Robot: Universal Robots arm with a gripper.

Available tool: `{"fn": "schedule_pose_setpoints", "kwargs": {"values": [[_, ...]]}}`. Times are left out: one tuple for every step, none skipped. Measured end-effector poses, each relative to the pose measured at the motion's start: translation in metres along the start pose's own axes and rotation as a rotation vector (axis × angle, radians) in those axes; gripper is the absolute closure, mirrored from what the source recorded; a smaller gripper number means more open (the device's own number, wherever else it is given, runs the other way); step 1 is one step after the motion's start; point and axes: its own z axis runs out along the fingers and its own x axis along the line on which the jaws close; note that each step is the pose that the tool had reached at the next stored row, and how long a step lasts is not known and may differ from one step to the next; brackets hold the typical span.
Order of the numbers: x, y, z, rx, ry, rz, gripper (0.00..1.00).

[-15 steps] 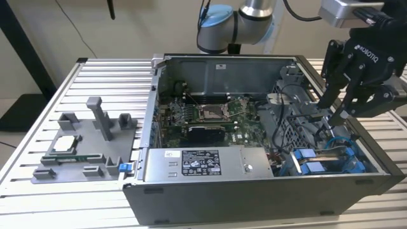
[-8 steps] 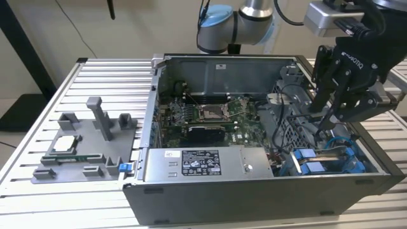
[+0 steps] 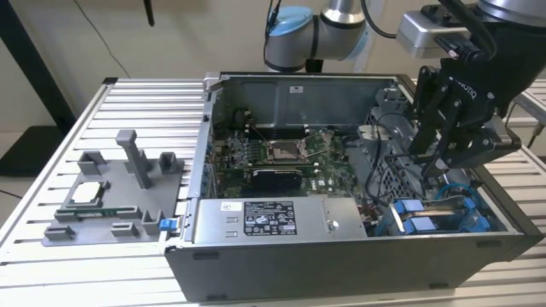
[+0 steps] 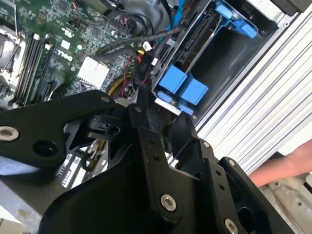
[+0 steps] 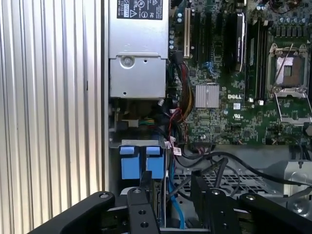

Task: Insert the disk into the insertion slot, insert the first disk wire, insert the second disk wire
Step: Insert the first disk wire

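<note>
The disk sits in the drive bay at the case's front corner on the exterior view's right. Its blue carrier [image 3: 416, 219] shows two square tabs in both wrist views [image 5: 140, 162] [image 4: 183, 88]. My gripper [image 3: 431, 167] hangs just above and behind the bay, and its fingers [image 5: 141, 202] are apart with nothing between them. Through the gap I see perforated metal and a blue wire [image 5: 176, 214]. Black wires [image 5: 229, 162] run loose across the metal cage beside the bay. A black connector [image 4: 141, 73] lies near the fingertips [image 4: 181, 127].
The open computer case [image 3: 341, 268] lies on a slatted aluminium table [image 3: 145, 102]. Inside are the motherboard [image 3: 273, 157] and a grey labelled power-supply box [image 3: 268, 220]. A grey fixture [image 3: 119, 192] with parts stands on the exterior view's left. A person's arm [image 4: 287, 165] is beside the table.
</note>
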Motion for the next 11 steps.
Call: {"fn": "schedule_pose_setpoints", "kwargs": {"values": [[0.0000, 0.0001, 0.0001, 0.0002, 0.0000, 0.000, 0.00], [0.0000, 0.0001, 0.0000, 0.0003, 0.0001, 0.000, 0.00], [0.0000, 0.0001, 0.0000, 0.0004, 0.0001, 0.000, 0.00], [0.0000, 0.0001, 0.0001, 0.0004, 0.0001, 0.000, 0.00], [0.0000, 0.0001, 0.0001, 0.0005, 0.0000, 0.000, 0.00], [0.0000, 0.0001, 0.0002, 0.0005, -0.0001, 0.000, 0.00], [0.0000, 0.0001, 0.0003, 0.0005, -0.0001, 0.000, 0.00], [-0.0001, 0.0002, 0.0006, 0.0007, -0.0002, 0.000, 0.00], [-0.0001, 0.0003, 0.0009, 0.0014, -0.0006, 0.000, 0.00], [-0.0004, 0.0003, 0.0012, 0.0019, -0.0016, 0.000, 0.00], [-0.0012, 0.0003, 0.0016, 0.0024, -0.0036, 0.000, 0.00]]}}
